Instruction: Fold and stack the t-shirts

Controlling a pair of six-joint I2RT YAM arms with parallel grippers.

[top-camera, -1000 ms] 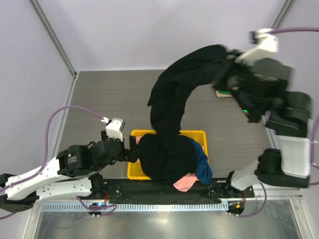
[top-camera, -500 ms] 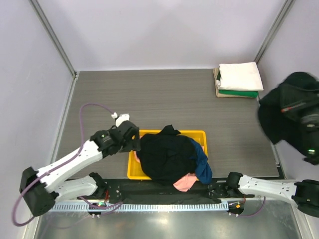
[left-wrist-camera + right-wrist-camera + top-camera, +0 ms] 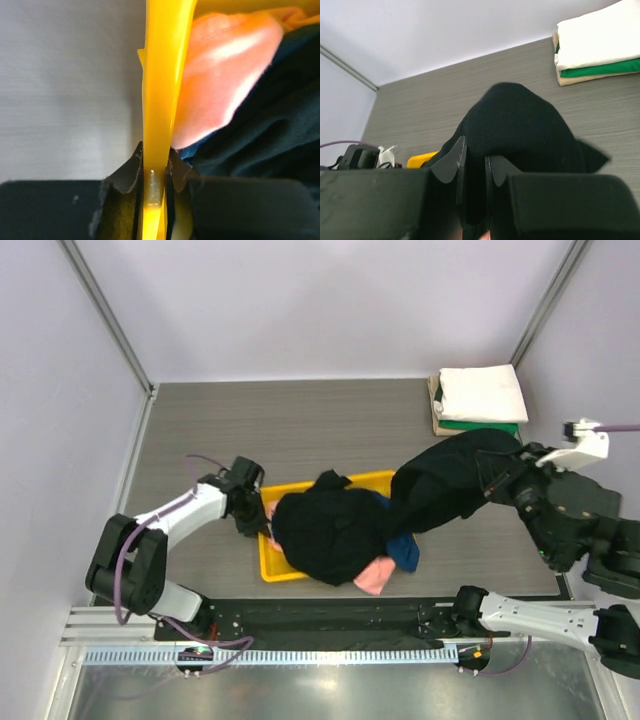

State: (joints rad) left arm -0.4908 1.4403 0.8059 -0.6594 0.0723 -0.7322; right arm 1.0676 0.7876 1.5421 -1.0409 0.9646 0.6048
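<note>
Left tool (image 3: 154,172) pinches the yellow tray (image 3: 270,568) wall and right tool (image 3: 474,162) is clamped on the black t-shirt (image 3: 450,480); pull steadily rightward with the tray pinned, the shirt already free of the heap. The shirt stretches from above the tray's right end toward the right tool, its long axis slanting up-right over the desk (image 3: 300,430)

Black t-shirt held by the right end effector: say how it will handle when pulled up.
Probably floppy: the black t-shirt sags in folds from the right end effector toward the yellow tray. Unlikely to drag: its far end hangs free of the other shirts there.
</note>
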